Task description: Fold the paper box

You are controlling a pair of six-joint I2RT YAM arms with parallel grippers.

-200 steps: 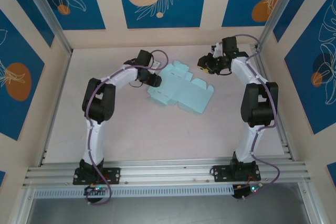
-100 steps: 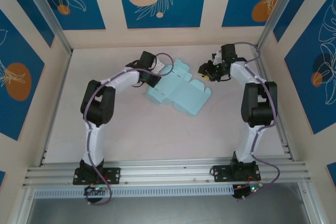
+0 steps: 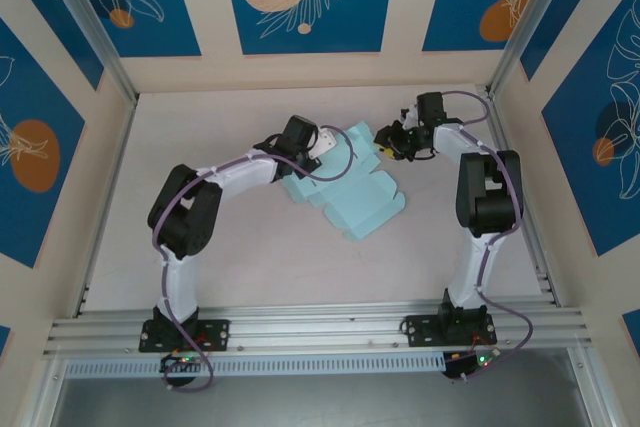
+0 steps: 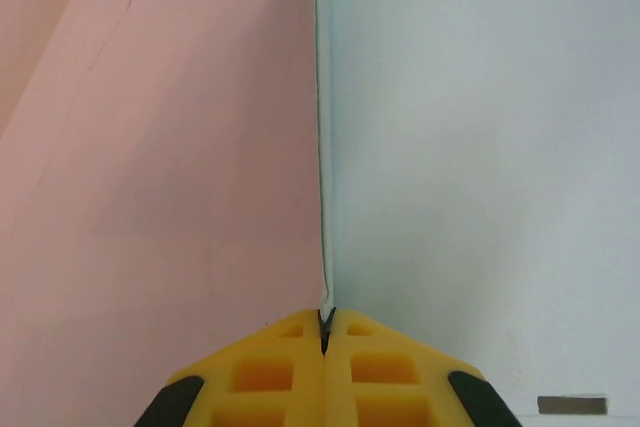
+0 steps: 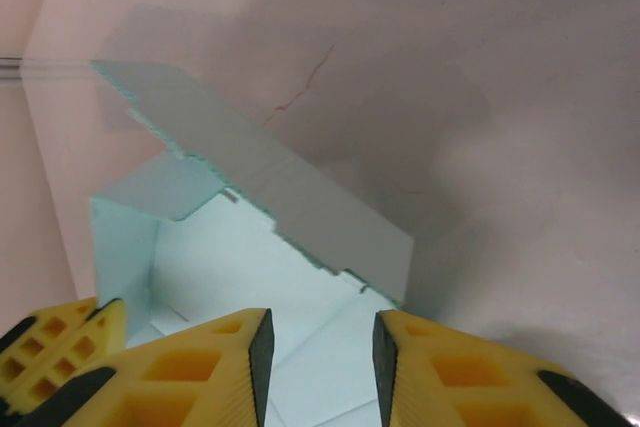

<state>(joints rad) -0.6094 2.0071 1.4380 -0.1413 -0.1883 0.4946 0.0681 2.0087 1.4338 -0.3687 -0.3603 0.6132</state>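
One left hand point(image 4: 325, 319) on paper box point(image 4: 470, 167)

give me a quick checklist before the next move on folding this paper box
1. Left gripper shut on the paper box edge: ok.
2. Right gripper open, nothing between its fingers: ok.
3. Raised flap ahead of the right gripper: ok.
4. Right gripper touching the card: cannot tell.
5. Box folded into shape: not ok, mostly flat on the table.
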